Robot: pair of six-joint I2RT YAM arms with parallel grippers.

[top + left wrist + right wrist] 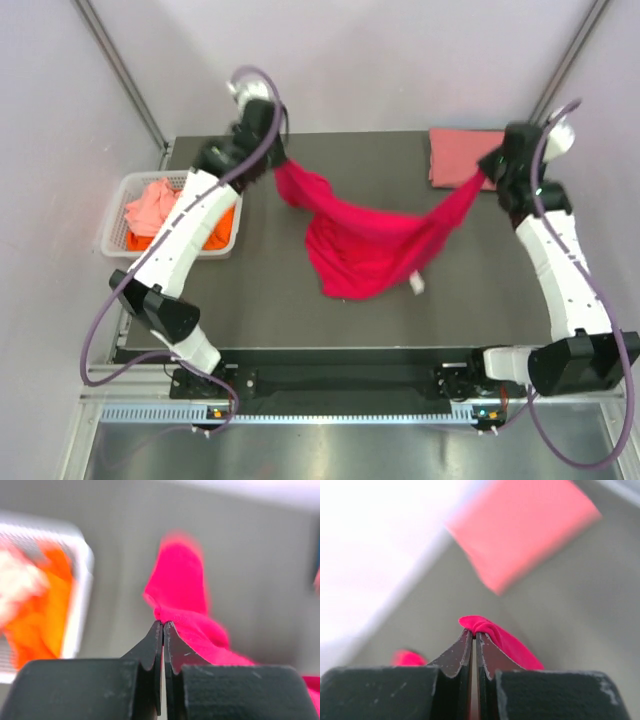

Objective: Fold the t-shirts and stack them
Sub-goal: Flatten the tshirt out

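Note:
A bright magenta-red t-shirt (365, 238) hangs stretched between both grippers, its middle sagging onto the dark table. My left gripper (272, 165) is shut on its left end; in the left wrist view the cloth (192, 610) bunches at the closed gripper (163, 623). My right gripper (487, 172) is shut on its right end; in the right wrist view the cloth (500, 637) is pinched at the gripper (473, 632). A salmon pink shirt (460, 155) lies folded at the back right; it also shows in the right wrist view (520, 527). Pale coral (150, 203) and orange (215, 232) shirts lie in the basket.
A white slotted plastic basket (118, 210) stands at the table's left edge; it also shows in the left wrist view (80, 605). A small white tag (416, 285) shows at the magenta shirt's lower edge. Pale walls close in behind and at both sides.

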